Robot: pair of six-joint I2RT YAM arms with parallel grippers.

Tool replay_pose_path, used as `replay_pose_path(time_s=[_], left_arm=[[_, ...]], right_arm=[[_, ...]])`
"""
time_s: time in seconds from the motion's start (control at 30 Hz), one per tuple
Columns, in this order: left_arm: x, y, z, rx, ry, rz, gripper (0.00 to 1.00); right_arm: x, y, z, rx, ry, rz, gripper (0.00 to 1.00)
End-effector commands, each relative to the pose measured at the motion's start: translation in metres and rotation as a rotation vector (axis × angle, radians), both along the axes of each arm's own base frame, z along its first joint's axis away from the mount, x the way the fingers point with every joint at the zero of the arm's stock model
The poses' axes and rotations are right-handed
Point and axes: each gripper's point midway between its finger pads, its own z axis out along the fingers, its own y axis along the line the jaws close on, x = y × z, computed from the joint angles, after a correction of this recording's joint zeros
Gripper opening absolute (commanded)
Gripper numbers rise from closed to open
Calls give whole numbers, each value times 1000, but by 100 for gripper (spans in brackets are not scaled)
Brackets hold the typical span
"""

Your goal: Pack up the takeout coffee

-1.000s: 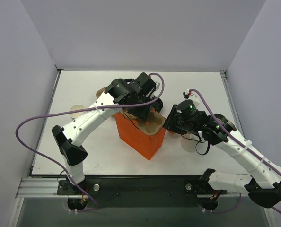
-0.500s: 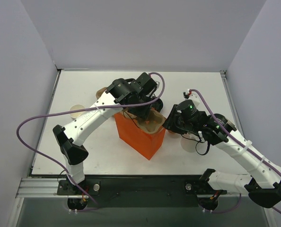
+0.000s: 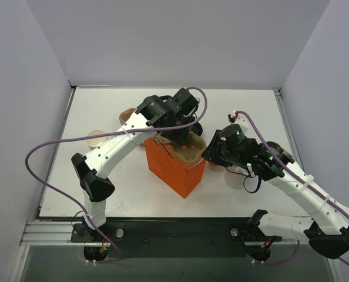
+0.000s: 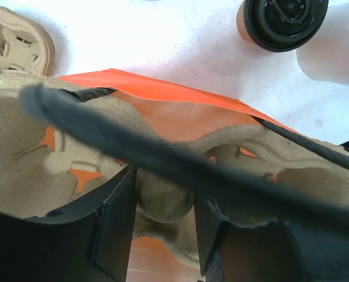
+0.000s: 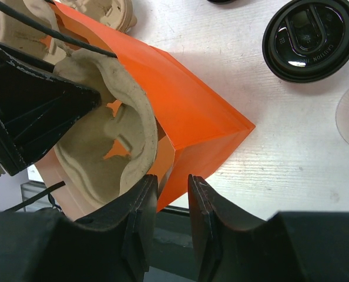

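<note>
The left gripper (image 4: 163, 205) is pinching the tray's (image 4: 22, 147) knob in the bag's (image 4: 180, 111) mouth; the right gripper (image 5: 167, 200) is pinching the bag's rim. Tilted, the tray is risking a snag that topples the bag. The coffee (image 4: 283, 20) is standing outside the bag.

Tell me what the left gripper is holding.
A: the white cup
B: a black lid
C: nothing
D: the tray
D: the left gripper has its fingers shut on the middle bump of the tray, holding it at the mouth of the bag.
</note>
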Motion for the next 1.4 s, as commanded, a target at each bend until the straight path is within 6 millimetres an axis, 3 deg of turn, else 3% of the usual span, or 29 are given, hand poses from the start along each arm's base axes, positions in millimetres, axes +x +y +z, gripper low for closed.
replay_pose_path(time_s=[0.0,0.17,0.67,0.83,0.93,1.17,1.37], left_arm=[[-18,23,-2,74,72,18,37],[-29,27,-24,97,119,11,37],[-45,5,-27,27,154,-65,36],[-47,11,-40,80,168,-51,36],[-45,13,-36,86,152,-45,36],[-41,15,-23,102,132,-56,36],[-43,23,-25,134,130,-69,36]], right_arm=[[-2,-2,3,-3,-20,5,29],[2,1,9,-1,-33,9,29],[5,1,8,-12,-37,-6,29],[6,-4,12,-14,-55,-21,34],[9,-10,15,-29,-79,-39,35],[11,-23,15,-90,-86,-71,27],[10,-33,18,-119,-96,-95,30]])
